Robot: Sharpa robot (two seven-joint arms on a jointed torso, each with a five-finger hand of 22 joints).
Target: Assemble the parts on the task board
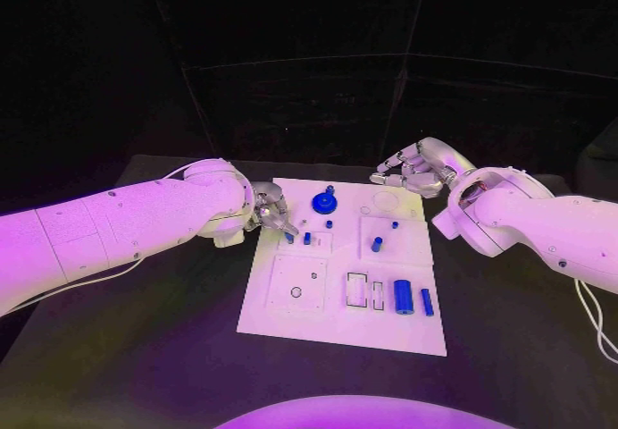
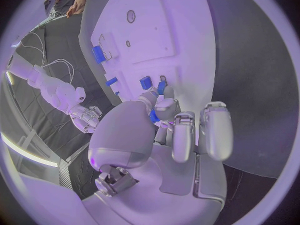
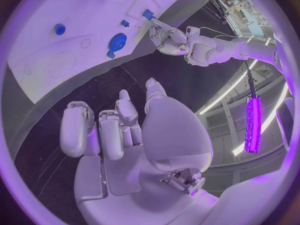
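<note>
The white task board [image 1: 303,304] lies in the middle of the black table. My left hand [image 1: 271,211] is at the board's far left edge, and its thumb and a finger pinch a small blue peg [image 2: 152,116] just over the board. A second small peg [image 1: 306,238] stands beside it. My right hand [image 1: 414,170] hovers over the board's far right corner, fingers curled shut and holding nothing. A round blue knob [image 1: 323,203] stands near the far edge, a blue peg [image 1: 378,243] stands mid-board, and a blue cylinder [image 1: 403,296] lies beside a thin blue bar [image 1: 426,301] near the front right.
Recesses [image 1: 297,288] and a slot frame [image 1: 357,290] mark the board's front half. Bare black table [image 1: 142,340] spreads on both sides and in front. The right wrist view shows the knob [image 3: 117,41] and my left hand [image 3: 169,37] at the board's [image 3: 75,25] edge.
</note>
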